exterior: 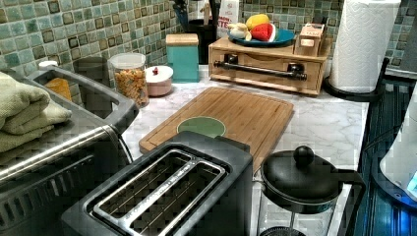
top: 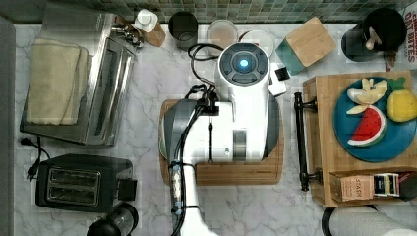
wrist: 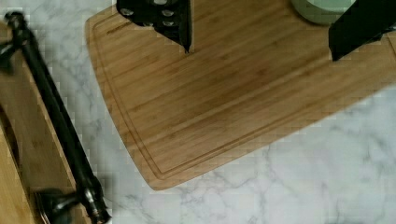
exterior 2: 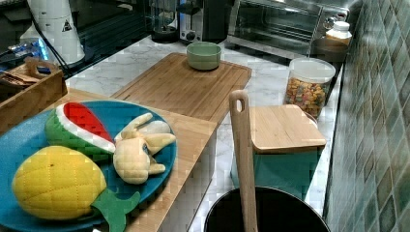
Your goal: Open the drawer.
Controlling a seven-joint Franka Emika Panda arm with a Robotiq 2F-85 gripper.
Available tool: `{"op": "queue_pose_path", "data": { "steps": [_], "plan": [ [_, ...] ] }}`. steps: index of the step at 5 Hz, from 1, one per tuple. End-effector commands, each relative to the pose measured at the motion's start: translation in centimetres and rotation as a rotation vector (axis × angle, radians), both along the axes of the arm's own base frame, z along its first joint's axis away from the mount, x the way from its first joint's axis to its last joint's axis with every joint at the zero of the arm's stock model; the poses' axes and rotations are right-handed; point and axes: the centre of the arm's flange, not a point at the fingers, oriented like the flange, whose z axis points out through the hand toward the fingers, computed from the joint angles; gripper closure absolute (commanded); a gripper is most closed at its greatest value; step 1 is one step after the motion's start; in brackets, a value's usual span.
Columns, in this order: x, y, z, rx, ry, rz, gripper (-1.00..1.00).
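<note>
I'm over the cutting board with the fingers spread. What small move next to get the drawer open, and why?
Probably shift the gripper sideways toward the bar handle. The wrist view shows the open fingers hanging above the cutting board with nothing between them, the handle off to one side across a strip of marble. The drawer looks shut in the left view.
</note>
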Motion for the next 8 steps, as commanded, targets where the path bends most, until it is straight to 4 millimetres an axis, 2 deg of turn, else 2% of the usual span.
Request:
{"op": "queue_pose_path", "data": {
  "steps": [1, 2, 3, 4, 7, 8],
  "plan": [
    [-4.3, -12.8, -2.2, -0.001, -0.001, 0.260, -1.00],
    [-5.3, -15.4, -3.6, -0.012, 0.011, 0.352, -1.00],
    [-6.2, -16.3, -5.7, -0.049, -0.060, 0.399, -1.00],
    [-6.3, -16.2, -7.2, -0.054, -0.063, 0.414, -1.00],
    [-7.4, -14.2, -8.7, -0.060, -0.102, 0.368, -1.00],
    [-6.9, -15.2, -10.5, -0.108, -0.076, 0.375, -1.00]
  ]
}}
